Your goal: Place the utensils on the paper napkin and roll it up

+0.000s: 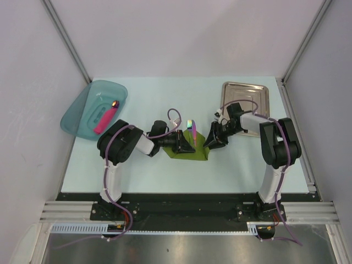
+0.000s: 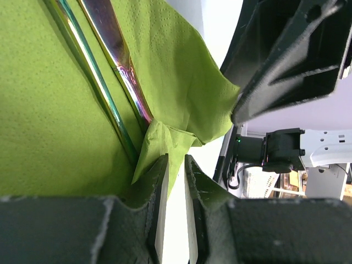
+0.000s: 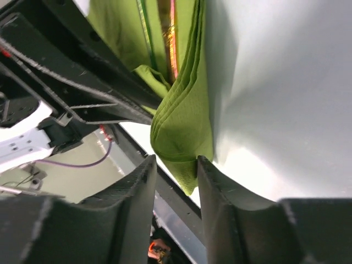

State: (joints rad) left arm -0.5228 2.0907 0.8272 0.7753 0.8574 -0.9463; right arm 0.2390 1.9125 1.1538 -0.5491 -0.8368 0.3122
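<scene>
- Both utensils [image 2: 122,63] already lie side by side on the napkin [image 1: 193,154], so you can count the first part of the task as done.
- The napkin sits near the middle of the surface, a little toward the near edge, between the two arms. The utensils' iridescent tips stick out past its far side.
- Rolling looks begun but not finished. The paper is lifted and folded along its right side, and one near corner is crumpled up beside the utensils. Most of the sheet is flat and uncovered, and the metal is bare on top.
- Your left gripper [image 2: 175,165] has its fingers nearly pressed together, and it is not yet pinching that raised corner fold between them, just beside the utensils' near ends.
- Your right gripper [image 3: 177,165] straddles the thick folded right edge with a finger on each side. You cannot tell from these views whether it is actually squeezing the paper.
- What is left, in my judgement, is to carry the folded edge over the utensils, keep turning until the sheet is wound round them, then let go without it springing open.
- The tray [image 1: 258,91] at the far right corner plays no part here.
</scene>
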